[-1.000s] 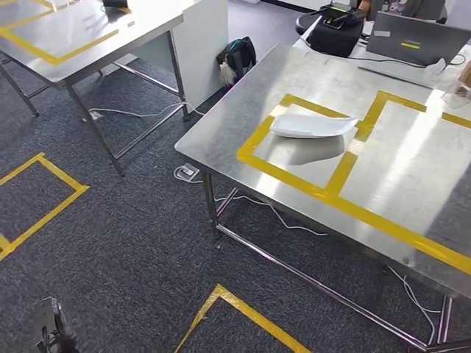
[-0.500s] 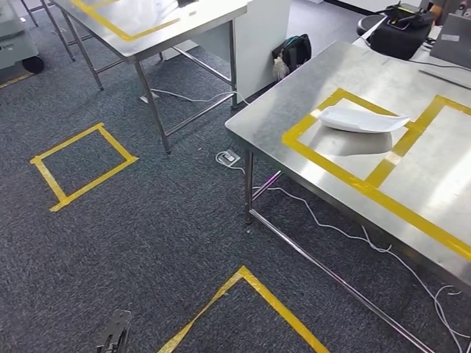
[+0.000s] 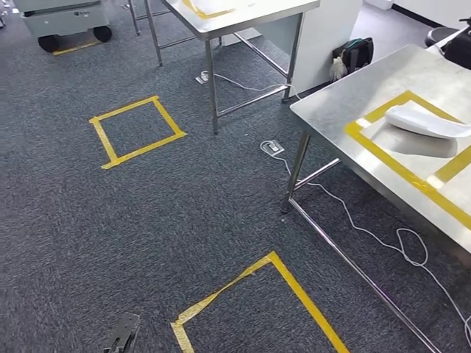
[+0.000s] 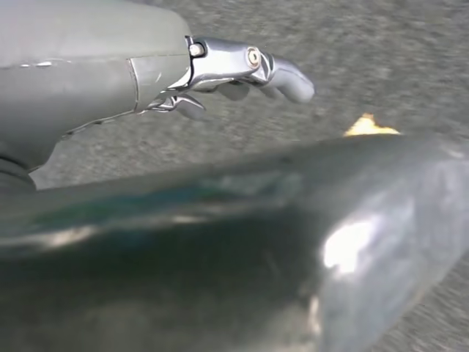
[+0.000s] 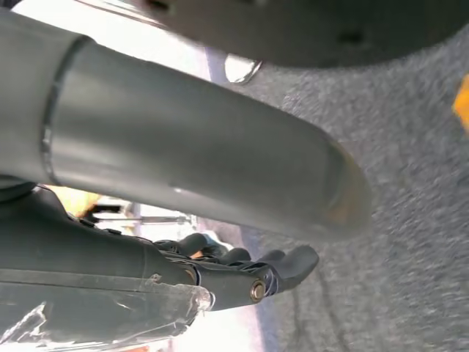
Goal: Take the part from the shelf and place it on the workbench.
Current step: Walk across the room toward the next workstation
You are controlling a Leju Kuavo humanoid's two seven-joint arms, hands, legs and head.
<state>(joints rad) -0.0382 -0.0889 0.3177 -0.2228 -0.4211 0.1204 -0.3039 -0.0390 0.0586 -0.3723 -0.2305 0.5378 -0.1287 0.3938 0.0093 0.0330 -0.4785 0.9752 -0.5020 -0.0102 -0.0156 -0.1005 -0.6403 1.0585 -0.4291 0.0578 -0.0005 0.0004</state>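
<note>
A white curved part lies flat on the steel workbench at the right, inside a yellow tape rectangle. No hand touches it. My left hand hangs low at the bottom edge of the head view, over the carpet. In the left wrist view the left hand has its fingers stretched out and holds nothing. In the right wrist view the right hand also hangs over the carpet, fingers apart and nothing in them.
A second steel table stands at the back, with a black bag beside a white panel. Yellow tape squares mark the grey carpet. White cables and a floor socket lie by the workbench leg. A wheeled cart stands far left.
The camera has swung to the left, so the whole scene has slid right. The white part stays on the workbench. Both hands still hang with nothing in them.
</note>
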